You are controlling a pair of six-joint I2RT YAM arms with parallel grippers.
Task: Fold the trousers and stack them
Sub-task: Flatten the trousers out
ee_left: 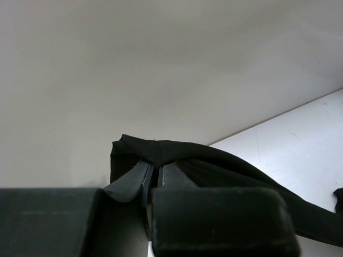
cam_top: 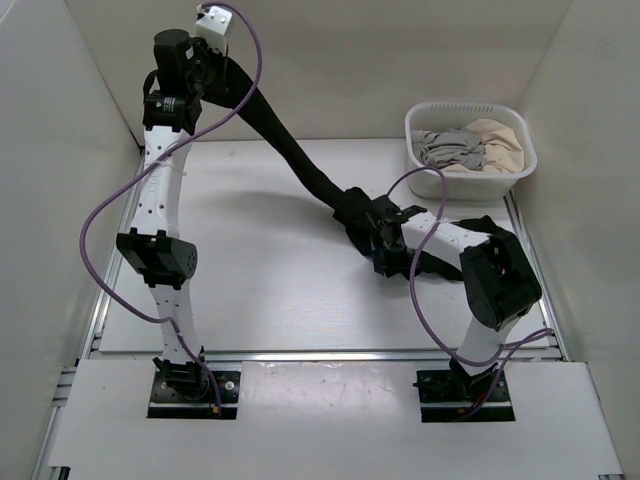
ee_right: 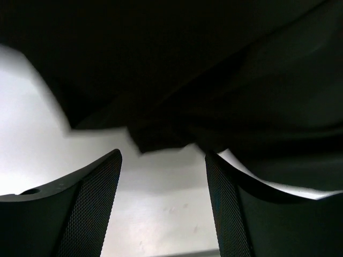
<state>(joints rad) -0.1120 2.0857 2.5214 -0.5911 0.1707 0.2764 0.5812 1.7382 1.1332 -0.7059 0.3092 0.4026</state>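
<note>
The black trousers point(cam_top: 300, 160) hang as a taut rope of fabric from the raised left gripper point(cam_top: 232, 72) down to a bunched heap point(cam_top: 365, 215) on the table right of centre. The left gripper point(ee_left: 152, 170) is shut on one end of the trousers point(ee_left: 177, 152), high near the back wall. The right gripper point(cam_top: 378, 248) is low over the table at the heap's near edge. In the right wrist view its jaws point(ee_right: 163, 160) stand wide open with bare table between them and the trousers point(ee_right: 177, 69) just ahead, filling the top.
A white basket point(cam_top: 470, 175) stands at the back right and holds a grey garment point(cam_top: 448, 148) and a beige garment point(cam_top: 500, 140). White walls close in the table on the left, back and right. Purple cables loop from both arms.
</note>
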